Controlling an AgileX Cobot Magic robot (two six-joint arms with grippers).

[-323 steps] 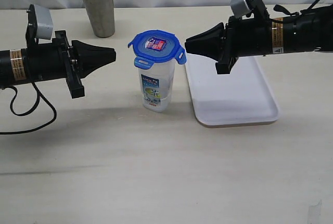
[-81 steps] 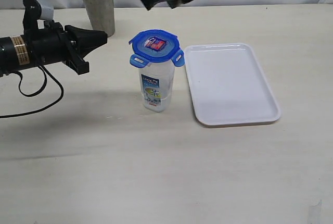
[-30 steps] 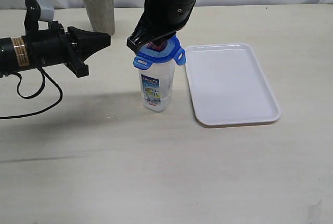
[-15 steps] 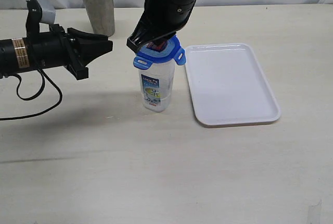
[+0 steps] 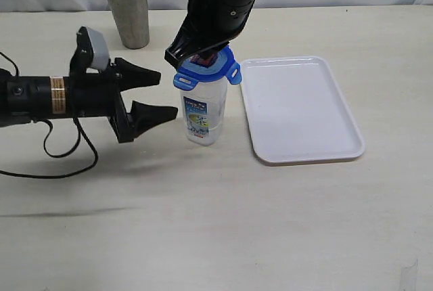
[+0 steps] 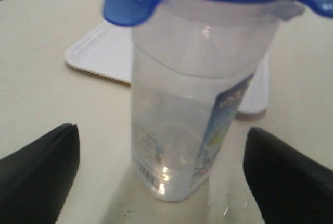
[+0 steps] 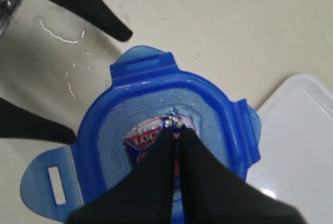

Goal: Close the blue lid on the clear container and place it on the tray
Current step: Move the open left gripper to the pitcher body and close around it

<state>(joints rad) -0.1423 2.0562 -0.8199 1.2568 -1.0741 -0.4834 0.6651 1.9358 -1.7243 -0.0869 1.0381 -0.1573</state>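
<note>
The right arm comes in from above and blocks much of the blue lid [image 5: 205,68] in the exterior view, and its upper part runs off the frame. In the left wrist view the lid's top is cut off, and only the dark tips of the left claw [image 5: 168,95] show at the corners.

Right claw [image 7: 174,131]: pinched tight, tips together, holding nothing. It points straight down at the sticker in the lid's centre and appears to rest on it. The lid sits on the clear container [image 5: 203,112], flaps splayed outward.

Left claw: spread wide, nothing between its fingers. It lies level above the counter [image 5: 216,223], aimed at the container's side. The tips are just short of the container and not touching.

The container stands upright on the counter just beside the tray [image 5: 304,112], not on it. The steel cup [image 5: 126,8] stands well behind.
</note>
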